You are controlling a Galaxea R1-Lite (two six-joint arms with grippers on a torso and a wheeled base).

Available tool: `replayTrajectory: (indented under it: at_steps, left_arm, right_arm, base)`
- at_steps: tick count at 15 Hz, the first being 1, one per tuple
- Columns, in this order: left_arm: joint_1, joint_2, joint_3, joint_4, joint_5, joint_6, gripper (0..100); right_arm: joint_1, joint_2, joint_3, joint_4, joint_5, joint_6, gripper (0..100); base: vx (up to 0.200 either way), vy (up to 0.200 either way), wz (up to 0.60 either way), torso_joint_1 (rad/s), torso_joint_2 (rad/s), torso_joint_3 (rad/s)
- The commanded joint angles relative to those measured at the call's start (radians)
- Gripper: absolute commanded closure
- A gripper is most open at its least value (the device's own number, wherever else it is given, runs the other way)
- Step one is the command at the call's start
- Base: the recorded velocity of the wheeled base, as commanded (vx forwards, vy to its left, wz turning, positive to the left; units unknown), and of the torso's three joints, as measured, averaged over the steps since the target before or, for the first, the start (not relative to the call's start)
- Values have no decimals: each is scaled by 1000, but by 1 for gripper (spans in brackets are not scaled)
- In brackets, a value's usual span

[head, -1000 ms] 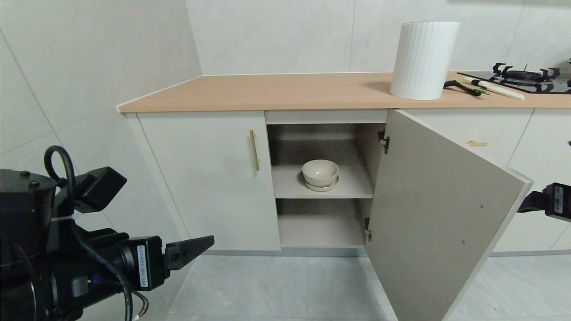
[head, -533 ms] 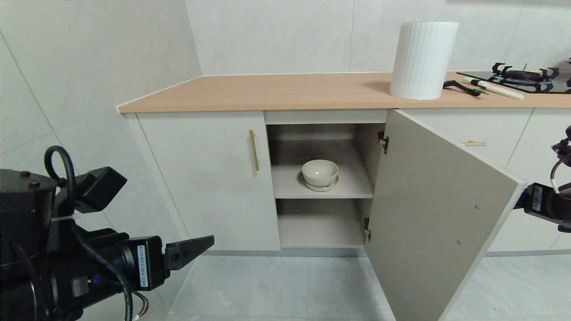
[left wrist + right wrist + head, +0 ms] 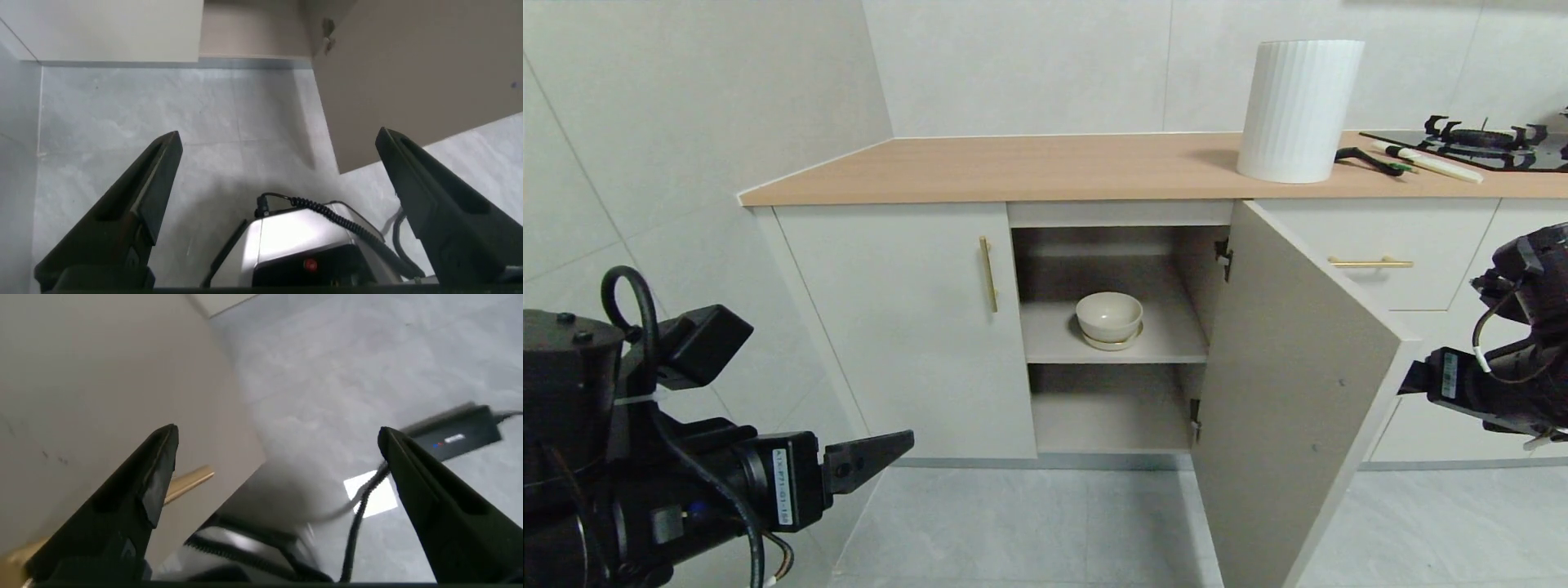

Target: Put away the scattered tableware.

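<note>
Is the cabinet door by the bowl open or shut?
Open: the cabinet door stands swung outward, exposing the bowl on its shelf.

**A:** ok so where's the bowl sitting?

**B:** on a saucer, middle of the upper shelf inside the open cabinet under the counter.

**A:** and the door?

**B:** the cabinet door sticks out front, right of the shelves.

**A:** up top?

**B:** tall container toward the counter's right end, near the front edge. utensils just right of it, stove at the far right.
</note>
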Motion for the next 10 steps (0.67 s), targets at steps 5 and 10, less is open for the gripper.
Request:
replayTrajectory:
  at_steps: [5, 10]
  left_arm:
    - [0, -1, -3, -2, 3, 1, 0]
    - [1, -53, -18, 1, 11, 27, 0]
  right_arm:
    - [222, 101, -6, -122, 5, -8, 0]
    - [366, 296, -160, -167, 5, -17, 0]
  base:
    - [0, 0, 0, 0, 0, 0]
    - [0, 0, 0, 0, 0, 0]
